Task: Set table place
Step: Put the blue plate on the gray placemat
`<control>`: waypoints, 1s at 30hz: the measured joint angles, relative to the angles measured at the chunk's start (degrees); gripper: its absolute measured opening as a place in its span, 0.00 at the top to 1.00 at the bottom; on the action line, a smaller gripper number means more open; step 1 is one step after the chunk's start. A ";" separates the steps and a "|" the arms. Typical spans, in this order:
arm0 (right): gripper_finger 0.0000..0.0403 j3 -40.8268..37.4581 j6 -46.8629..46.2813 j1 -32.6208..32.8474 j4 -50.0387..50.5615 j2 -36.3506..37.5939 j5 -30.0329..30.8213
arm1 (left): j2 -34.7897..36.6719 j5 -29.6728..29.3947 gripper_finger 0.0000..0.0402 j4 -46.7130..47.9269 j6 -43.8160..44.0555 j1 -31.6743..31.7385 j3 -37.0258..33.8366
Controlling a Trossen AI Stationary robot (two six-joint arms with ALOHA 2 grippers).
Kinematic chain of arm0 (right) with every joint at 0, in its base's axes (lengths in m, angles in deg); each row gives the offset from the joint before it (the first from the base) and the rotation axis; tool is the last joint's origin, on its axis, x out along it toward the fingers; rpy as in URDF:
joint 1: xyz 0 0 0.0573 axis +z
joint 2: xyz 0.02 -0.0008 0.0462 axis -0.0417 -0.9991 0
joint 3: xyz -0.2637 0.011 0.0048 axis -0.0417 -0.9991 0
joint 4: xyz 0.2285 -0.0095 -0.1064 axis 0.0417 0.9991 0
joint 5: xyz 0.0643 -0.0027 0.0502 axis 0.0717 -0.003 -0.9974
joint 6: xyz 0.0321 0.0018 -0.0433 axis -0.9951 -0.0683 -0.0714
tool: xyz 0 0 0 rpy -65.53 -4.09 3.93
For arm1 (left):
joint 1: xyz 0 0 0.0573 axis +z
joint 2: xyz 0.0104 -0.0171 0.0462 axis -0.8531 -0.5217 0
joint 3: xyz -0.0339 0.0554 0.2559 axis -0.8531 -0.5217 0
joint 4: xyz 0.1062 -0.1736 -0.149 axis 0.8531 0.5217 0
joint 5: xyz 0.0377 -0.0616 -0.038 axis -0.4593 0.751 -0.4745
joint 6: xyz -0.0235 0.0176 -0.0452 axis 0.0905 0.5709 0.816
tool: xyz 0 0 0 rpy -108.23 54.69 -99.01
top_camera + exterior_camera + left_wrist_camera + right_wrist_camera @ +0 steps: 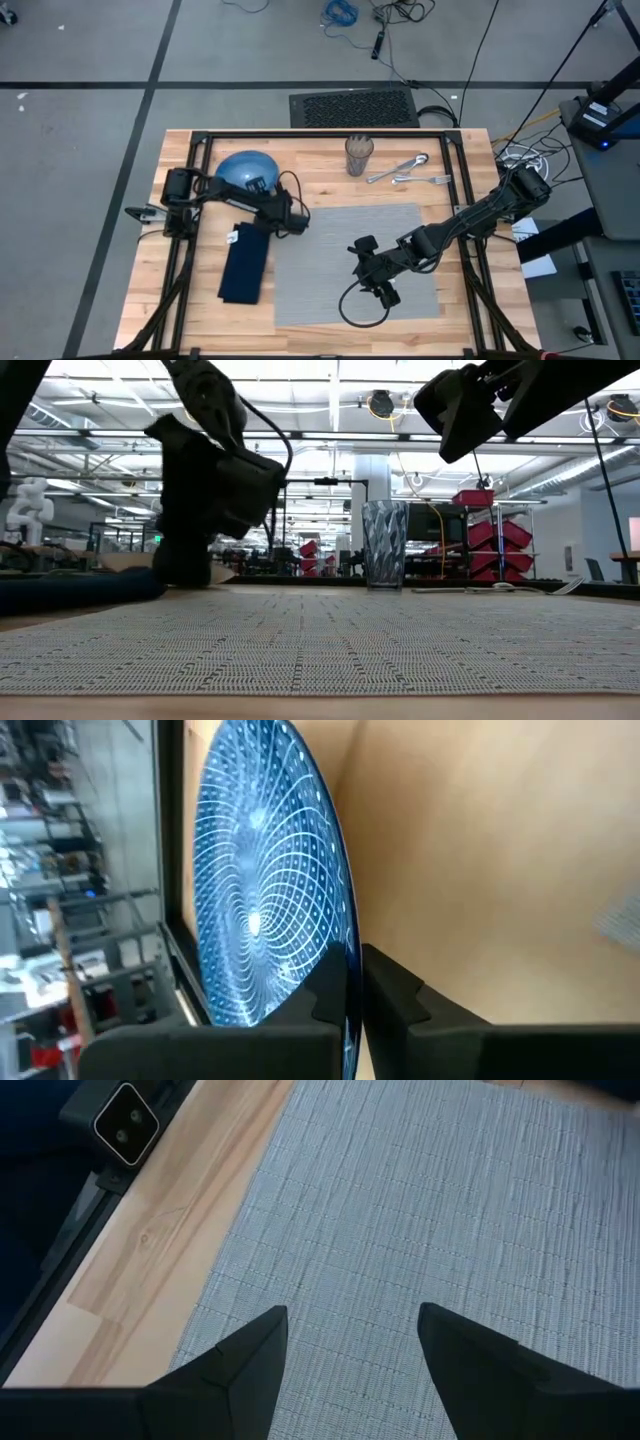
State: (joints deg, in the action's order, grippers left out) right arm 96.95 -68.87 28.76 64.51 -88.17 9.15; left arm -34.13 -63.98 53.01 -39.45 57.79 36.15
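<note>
With my left gripper pinching the plate rim, I should lift level toward the mat; right gripper hovers spread.

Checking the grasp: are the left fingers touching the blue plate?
Touching. The left wrist view shows both fingers clamped on the plate rim.

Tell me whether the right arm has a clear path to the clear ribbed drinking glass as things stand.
Probably yes. The right end effector hovers open and empty over the grey woven placemat, and only bare mat and wood lie between it and the clear ribbed drinking glass. The metal cutlery lies beside the glass, off that line.
</note>
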 joint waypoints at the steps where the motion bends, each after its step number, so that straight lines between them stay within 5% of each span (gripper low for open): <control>1: 0.47 0.00 0.04 0.00 0.00 0.00 0.00 | 0.00 -0.26 1.00 0.71 0.92 -1.03 0.02; 12: 0.47 0.00 -0.39 0.00 -0.19 0.00 0.02 | 0.00 -9.04 1.00 3.68 6.28 -8.39 0.11; 22: 0.47 0.00 -0.55 0.00 0.00 0.00 0.02 | 0.00 -10.87 1.00 5.58 7.30 -13.16 1.92; 30: 0.47 0.00 -0.89 0.00 0.04 0.00 0.03 | 0.00 -12.40 1.00 7.18 0.17 -18.86 9.25</control>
State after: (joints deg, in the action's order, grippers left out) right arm 96.95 -69.76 28.76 64.55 -88.17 9.18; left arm -34.13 -76.38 60.19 -39.28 38.93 45.40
